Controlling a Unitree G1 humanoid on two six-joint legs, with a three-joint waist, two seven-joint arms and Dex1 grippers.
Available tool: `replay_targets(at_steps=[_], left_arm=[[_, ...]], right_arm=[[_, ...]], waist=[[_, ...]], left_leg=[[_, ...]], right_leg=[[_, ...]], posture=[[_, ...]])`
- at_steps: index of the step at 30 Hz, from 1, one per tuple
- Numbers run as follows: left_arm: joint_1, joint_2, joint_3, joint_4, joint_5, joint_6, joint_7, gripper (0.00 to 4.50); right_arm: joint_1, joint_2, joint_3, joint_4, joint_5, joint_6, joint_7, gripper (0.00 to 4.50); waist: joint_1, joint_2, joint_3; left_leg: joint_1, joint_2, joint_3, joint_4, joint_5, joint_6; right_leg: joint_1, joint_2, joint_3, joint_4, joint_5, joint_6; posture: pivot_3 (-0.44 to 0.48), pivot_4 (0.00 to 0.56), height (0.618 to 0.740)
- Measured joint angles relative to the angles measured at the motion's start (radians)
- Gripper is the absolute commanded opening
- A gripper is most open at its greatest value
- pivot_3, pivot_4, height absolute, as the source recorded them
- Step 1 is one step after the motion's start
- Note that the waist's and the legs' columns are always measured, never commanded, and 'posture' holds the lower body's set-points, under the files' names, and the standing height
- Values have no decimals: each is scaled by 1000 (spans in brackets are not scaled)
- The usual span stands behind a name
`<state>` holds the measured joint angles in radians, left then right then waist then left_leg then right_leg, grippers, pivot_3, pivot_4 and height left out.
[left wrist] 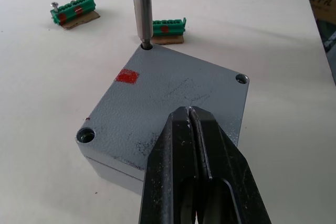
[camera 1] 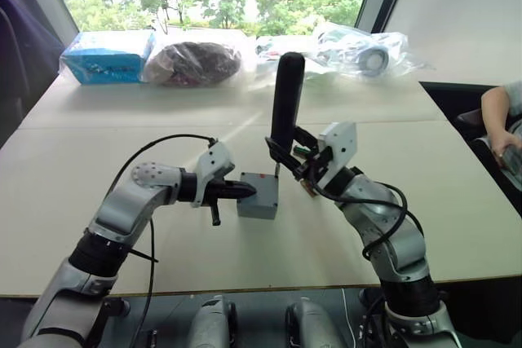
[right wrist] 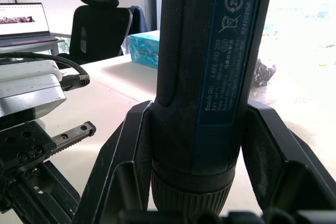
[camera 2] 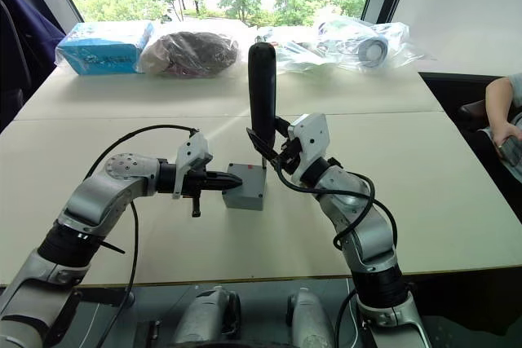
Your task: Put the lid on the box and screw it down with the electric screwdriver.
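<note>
A: Where's the lid sitting?

B: The lid is lying on the box, seam running around just below it. Red mark on top, toward the corner where the bit is working. Box is standing on the table, between the two grippers.

A: Screwdriver?

B: The right gripper is clamping the electric screwdriver upright — fingers pressing on both sides of the barrel, just above the collar. The bit is sitting in a corner hole of the lid. Tip is hidden inside the hole, so I can't tell whether a screw is under it.

A: Left side?

B: The left gripper is resting on the lid top with its fingers pressed together, nothing between them. It's on the far side of the lid from the bit, pointing toward it.

A: Other corners?

B: Two more holes are showing. The one nearest the left gripper's side is looking open; the other has something pale in it — too small to make out. Fourth corner is hidden behind the left fingers.

A: Anything near the tool?

B: Two green terminal strips are lying just past the bit. Far edge: blue packet, some clear bags.
</note>
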<state>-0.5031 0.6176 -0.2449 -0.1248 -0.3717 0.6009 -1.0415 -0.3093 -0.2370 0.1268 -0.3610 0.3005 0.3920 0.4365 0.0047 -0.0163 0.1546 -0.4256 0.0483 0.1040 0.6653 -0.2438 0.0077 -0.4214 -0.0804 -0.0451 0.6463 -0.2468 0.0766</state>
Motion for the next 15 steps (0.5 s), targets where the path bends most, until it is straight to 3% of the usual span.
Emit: replay_targets(at_steps=[15], left_arm=[[6,-11,-1,4,20,-4,-1,0]], right_arm=[[4,13,-8,23,0,-7,-18,1839]], waist=[[4,-2,-9]], left_leg=[[1,2,-1,0,-1,1]], right_leg=[[1,-1,0,-1,-2,-3]], posture=[[0,150,740]])
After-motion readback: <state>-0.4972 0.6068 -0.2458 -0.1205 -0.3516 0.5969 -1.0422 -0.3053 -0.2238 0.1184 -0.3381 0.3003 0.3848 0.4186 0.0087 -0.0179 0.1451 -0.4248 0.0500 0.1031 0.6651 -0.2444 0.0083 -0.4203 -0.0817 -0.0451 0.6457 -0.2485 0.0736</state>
